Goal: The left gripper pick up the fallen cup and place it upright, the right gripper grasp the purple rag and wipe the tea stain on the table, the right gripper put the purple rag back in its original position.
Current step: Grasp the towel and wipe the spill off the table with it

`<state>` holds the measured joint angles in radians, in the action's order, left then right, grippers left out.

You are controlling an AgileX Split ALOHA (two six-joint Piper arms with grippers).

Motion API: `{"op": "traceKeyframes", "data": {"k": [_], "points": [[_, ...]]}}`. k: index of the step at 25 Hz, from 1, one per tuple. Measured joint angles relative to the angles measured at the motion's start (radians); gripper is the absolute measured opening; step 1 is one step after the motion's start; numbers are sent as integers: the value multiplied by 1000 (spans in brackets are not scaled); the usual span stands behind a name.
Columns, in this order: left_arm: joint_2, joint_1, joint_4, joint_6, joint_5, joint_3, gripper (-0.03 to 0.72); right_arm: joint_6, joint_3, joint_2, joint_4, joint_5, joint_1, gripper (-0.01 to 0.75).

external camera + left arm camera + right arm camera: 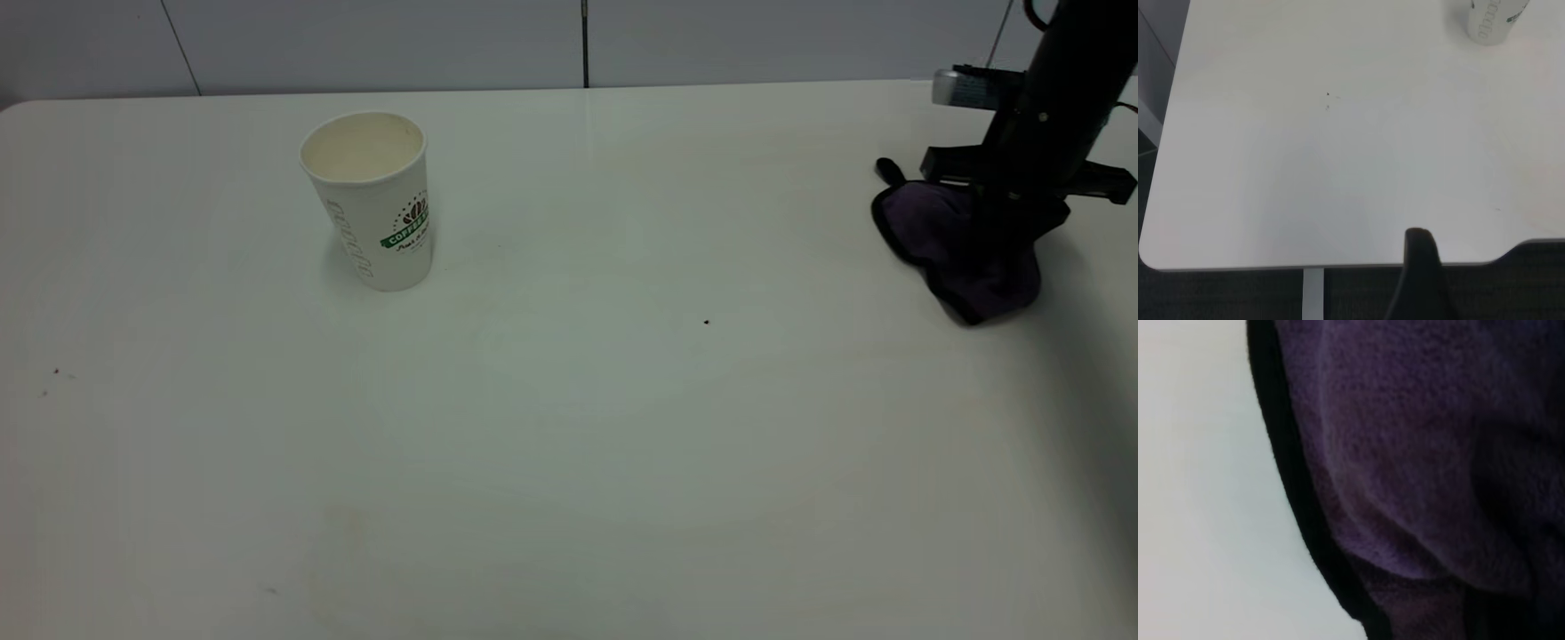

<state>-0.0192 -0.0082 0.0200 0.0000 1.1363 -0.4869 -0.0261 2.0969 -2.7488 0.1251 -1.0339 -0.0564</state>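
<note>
At the far right of the tabletop (pixel 569 427): purple rag (pixel 965 244), crumpled, lying on the surface, right gripper (pixel 1009 209) pressed down onto it; fingers hidden, their state cannot be told. Left of centre: cup (pixel 378 200), upright, mouth open upward. Left gripper (pixel 1421 280): off the near tabletop edge, only one dark finger showing.

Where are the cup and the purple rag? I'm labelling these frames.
cup (pixel 378 209): exterior view, on its white side wall beside the logo.
purple rag (pixel 956 240): exterior view, on its plush purple face.
</note>
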Motion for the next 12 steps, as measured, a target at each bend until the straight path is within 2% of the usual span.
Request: {"op": "traceKeyframes", "data": {"k": [3, 6, 9, 12], "points": [[0, 0, 0, 0, 0, 0, 585, -2, 0, 0, -12, -12, -8, 132], [0, 0, 0, 0, 0, 0, 585, -11, 1, 0, -16, -17, -7, 219], [0, 0, 0, 0, 0, 0, 585, -34, 27, -4, -9, -56, -7, 385], [0, 0, 0, 0, 0, 0, 585, -53, 88, -22, -4, -128, -7, 604]]}}
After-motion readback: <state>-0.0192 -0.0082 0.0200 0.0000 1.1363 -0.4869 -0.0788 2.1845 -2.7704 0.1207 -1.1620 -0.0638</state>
